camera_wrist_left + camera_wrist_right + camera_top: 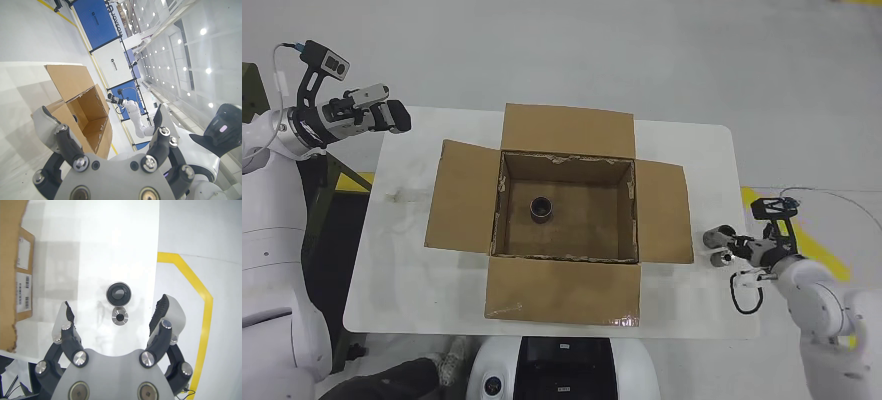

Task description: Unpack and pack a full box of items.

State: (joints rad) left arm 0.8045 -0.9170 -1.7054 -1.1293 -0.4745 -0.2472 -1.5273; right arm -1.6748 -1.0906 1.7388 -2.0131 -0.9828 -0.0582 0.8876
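Note:
An open cardboard box (564, 212) stands mid-table with all flaps folded out. One dark round part (542, 209) lies on its floor, partly seen past the box wall (75, 118). Right of the box, two metal parts stand on the table: a larger black-and-silver one (118, 294) (714, 238) and a smaller silver one (119, 317) (718, 259). My right gripper (114, 299) hangs open just above them, fingers on either side, touching neither. My left gripper (101, 106) (392, 115) is open and empty, held in the air off the table's far left corner, facing the box (85, 108).
The white table's right edge (157, 275) runs close beside the two parts, with a yellow floor line (200, 285) beyond. The box's right flap (20, 275) lies flat to the other side of them. Bare table (402, 250) surrounds the box.

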